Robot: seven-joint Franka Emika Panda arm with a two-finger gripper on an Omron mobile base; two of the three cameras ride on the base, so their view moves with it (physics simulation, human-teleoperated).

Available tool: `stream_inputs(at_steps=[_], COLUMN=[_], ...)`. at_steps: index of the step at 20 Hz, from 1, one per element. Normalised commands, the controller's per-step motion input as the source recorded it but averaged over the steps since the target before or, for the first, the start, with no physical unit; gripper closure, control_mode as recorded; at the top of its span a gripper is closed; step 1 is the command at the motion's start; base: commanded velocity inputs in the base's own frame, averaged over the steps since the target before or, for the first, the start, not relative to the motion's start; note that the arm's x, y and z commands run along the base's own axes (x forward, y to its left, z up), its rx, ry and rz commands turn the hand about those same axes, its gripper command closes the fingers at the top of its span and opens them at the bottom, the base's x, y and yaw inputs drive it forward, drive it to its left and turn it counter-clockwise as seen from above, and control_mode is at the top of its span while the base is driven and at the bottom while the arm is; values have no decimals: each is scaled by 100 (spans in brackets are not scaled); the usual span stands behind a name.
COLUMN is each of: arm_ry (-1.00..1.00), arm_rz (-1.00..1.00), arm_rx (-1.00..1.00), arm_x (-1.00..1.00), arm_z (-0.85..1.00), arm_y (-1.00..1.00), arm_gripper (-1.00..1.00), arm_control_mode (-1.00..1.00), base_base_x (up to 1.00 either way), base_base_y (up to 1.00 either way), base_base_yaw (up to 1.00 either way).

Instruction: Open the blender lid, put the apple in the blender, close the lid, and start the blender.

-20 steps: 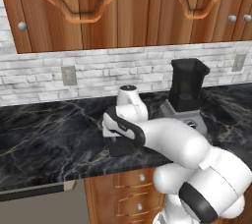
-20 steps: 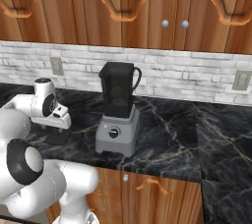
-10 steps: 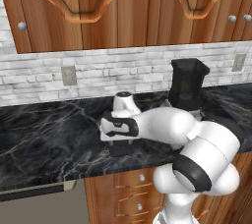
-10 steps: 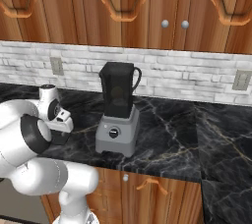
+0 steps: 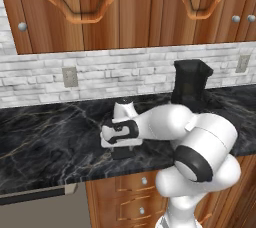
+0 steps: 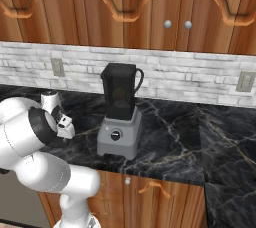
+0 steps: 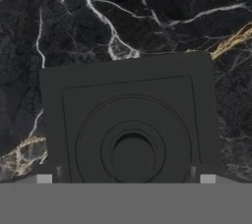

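The blender lid, flat, black and squarish with a round centre, lies on the black marble counter. My gripper is open right above it, one fingertip at each side of the lid. From the left base view the hand and gripper hang low over the lid, left of the blender. The blender stands on the counter with its dark jar on the grey base. The apple is out of view.
Wooden wall cabinets hang above the brick backsplash, which carries an outlet. The counter runs left of the hand; its front edge lies close below the lid. Drawers sit under the counter.
The hand has sunk a little toward the counter while the elbow swung round. The jaws stay wide apart. The blender has not moved.
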Motion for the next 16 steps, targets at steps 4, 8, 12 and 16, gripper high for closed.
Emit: stream_inputs(at_steps=[4, 8, 12, 16], arm_ry=[0, -2, -2, -3], arm_rz=[0, 0, 0, 0], arm_rx=[0, 0, 0, 0], arm_x=[9, 8, 13, 9], arm_z=[-14, -7, -3, -5], arm_y=[2, 7, 7, 6], arm_gripper=[-100, -100, -100, -100], arm_control_mode=[-100, -100, -100, -100], base_base_x=[0, 0, 0, 0], base_base_y=[0, 0, 0, 0], base_base_yaw=[0, 0, 0, 0])
